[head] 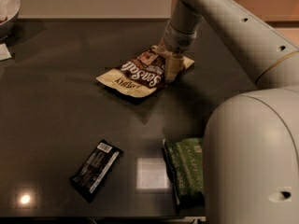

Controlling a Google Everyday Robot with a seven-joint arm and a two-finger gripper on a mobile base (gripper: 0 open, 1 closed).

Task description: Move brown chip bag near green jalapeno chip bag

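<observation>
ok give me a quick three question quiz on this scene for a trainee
1. True or false: the brown chip bag touches the green jalapeno chip bag.
2. The gripper is: A) at the brown chip bag's right end; B) over the black wrapper; C) at the bowl.
3. What white lettering is on the brown chip bag?
Key: 1 false, the green jalapeno chip bag lies apart, nearer the camera; 2 A; 3 Sea Salt.

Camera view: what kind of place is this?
Probably a kitchen or break-room counter: dark glossy countertop, crinkly brown-and-cream chip bag, plump dark-green chip bag, white bowl. The robot's hand sits at the brown bag's right end.
</observation>
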